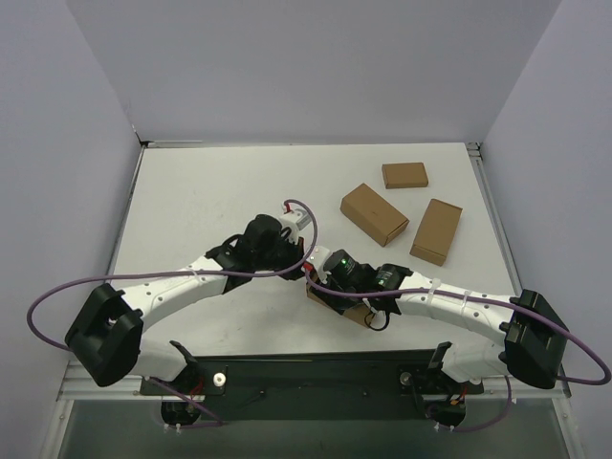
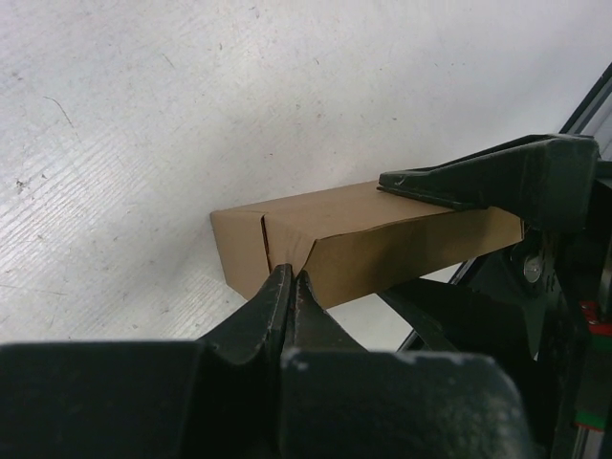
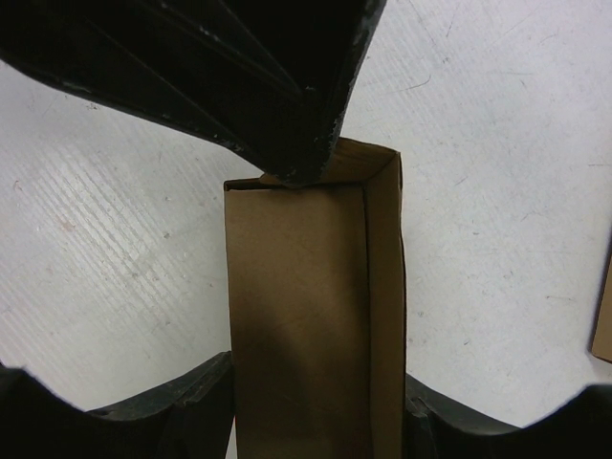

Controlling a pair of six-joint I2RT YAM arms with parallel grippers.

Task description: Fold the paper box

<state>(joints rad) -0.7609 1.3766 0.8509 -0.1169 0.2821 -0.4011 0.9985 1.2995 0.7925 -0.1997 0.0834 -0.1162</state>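
Note:
The paper box (image 3: 301, 316) is a folded brown cardboard box, held off the table between my right gripper's (image 3: 316, 416) two fingers, which clamp its long sides. In the top view only brown slivers of the box (image 1: 356, 313) show under the right wrist. My left gripper (image 2: 290, 277) is shut, and its joined tips press on the folded end flap of the box (image 2: 382, 239). In the right wrist view the left gripper's fingers (image 3: 287, 124) come down onto the far end of the box. In the top view both grippers meet at the table's middle, left (image 1: 302, 256) and right (image 1: 321, 279).
Three smaller ready-made brown boxes lie at the back right: one (image 1: 374, 212), one (image 1: 404, 175) and one (image 1: 436, 230). The white table (image 1: 210, 201) has raised edges and grey walls around it. Purple cables loop from both arms.

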